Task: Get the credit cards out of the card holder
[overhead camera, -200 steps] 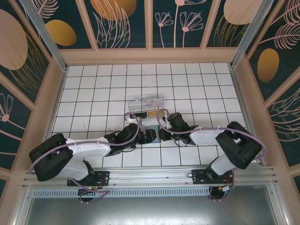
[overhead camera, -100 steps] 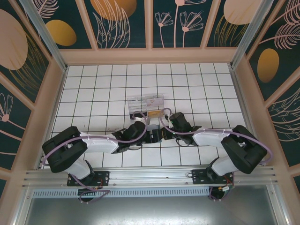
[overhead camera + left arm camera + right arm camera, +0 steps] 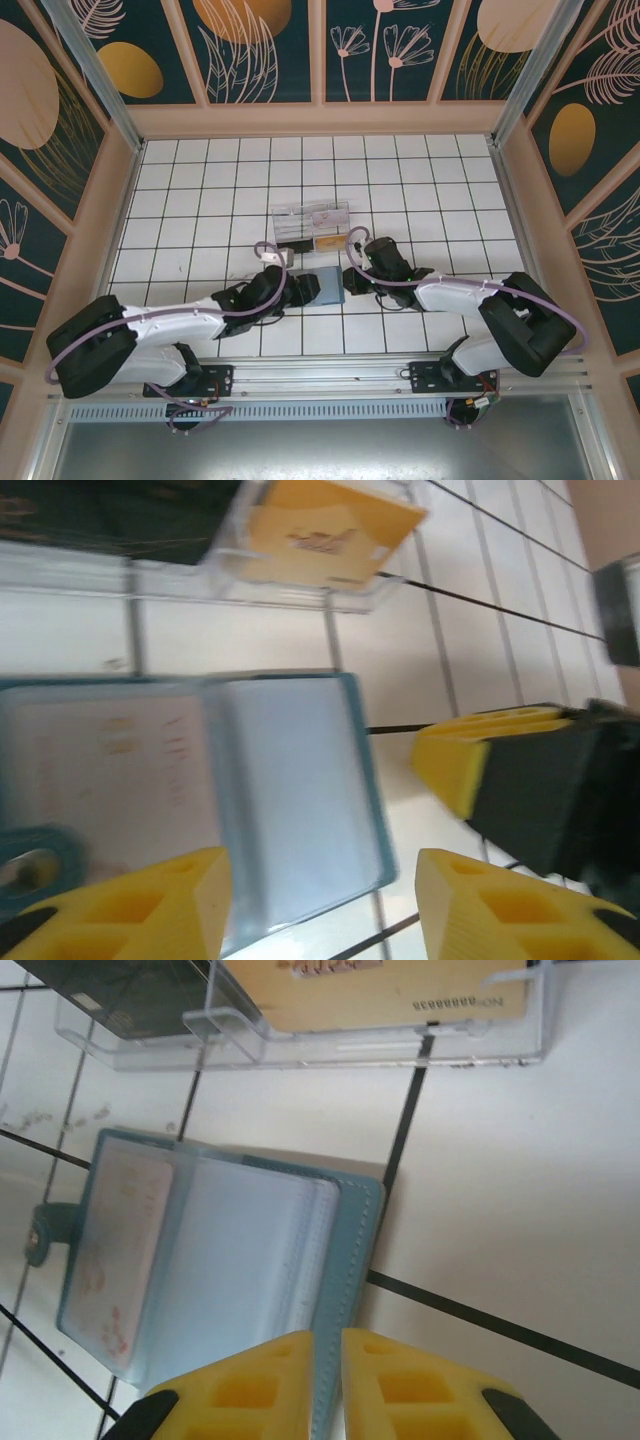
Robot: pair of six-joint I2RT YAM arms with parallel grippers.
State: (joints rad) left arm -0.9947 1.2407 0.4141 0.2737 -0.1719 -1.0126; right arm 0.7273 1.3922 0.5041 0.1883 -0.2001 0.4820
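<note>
Open for business: a small dark teal folding card holder (image 3: 325, 283) lies spread flat, greyish-blue inside facing up, on the white tiled table (image 3: 200, 190), a little toward the 6 o'clock side of the table's middle in the overhead view. Clear plastic sleeves fan across it, and a pale card with faint reddish print (image 3: 112, 1250) shows through one page. A snap tab (image 3: 42, 1232) juts from the edge beside that card.

The left gripper (image 3: 318, 868), at the holder's 9 o'clock, hangs over it with its yellow fingers (image 3: 150, 910) set wide apart, one above the page with the pale card, the other past the opposite edge.

The right gripper (image 3: 328, 1348), at the holder's 3 o'clock, has its own yellow pads (image 3: 400, 1390) drawn together to a thin slit at the holder's stitched edge; whether they touch it cannot be told.

At the holder's 12 o'clock, just apart from it, sits a clear plastic compartment box (image 3: 298, 216) containing a gold-coloured card (image 3: 390, 985) and a dark card (image 3: 130, 990).
</note>
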